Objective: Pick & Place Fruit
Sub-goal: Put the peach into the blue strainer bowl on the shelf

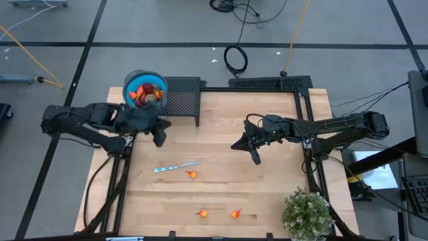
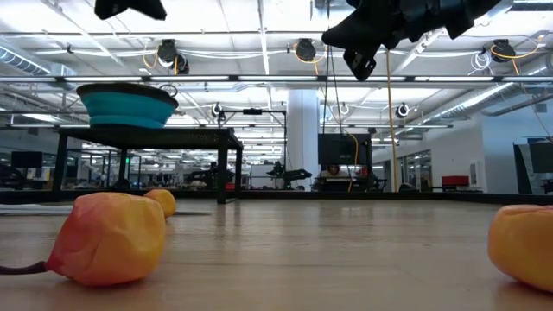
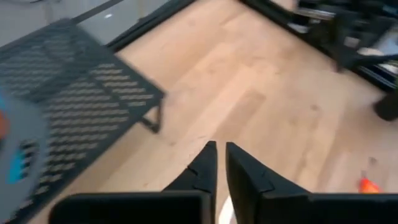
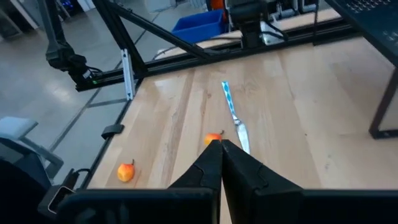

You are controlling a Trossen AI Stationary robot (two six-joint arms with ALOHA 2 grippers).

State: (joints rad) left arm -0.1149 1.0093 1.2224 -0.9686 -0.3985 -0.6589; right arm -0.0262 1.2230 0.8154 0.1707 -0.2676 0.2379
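On the raised mesh shelf (image 1: pixel 182 94) at the table's (image 1: pixel 267 201) far left corner stands the blue bowl (image 1: pixel 134 82), already heaped with fruit (image 1: pixel 146 94): red and orange pieces show above its rim. The elevation keeps the bowl clear of the working surface, so each piece must be lifted up and over the rim.

The left claw (image 1: pixel 159 138) hangs just beside the bowl, above the table near the shelf's front leg. In the left wrist view its fingers (image 3: pixel 202 171) stand nearly together with only a thin gap, and nothing sits between them; the claw is empty and all but clenched. Its position next to the bowl suggests a drop-off point rather than a pick point.

The right claw (image 1: pixel 255 157) hovers above the table's middle right, clenched and empty, and points toward the knife (image 4: pixel 234 115). This arm appears to wait.

Three small orange fruits remain on the table: one (image 1: pixel 192 175) just beside the knife's (image 1: pixel 175 167) tip, and two (image 1: pixel 202 213) (image 1: pixel 235 214) near the front edge, well apart from both claws. The knife lies flat between the arms and is not a task item. A potted plant (image 1: pixel 306 213) occupies the front right corner.

Judgement: most fruit is placed; three pieces are left. The piece beside the knife calls for a careful approach to avoid nudging the blade.
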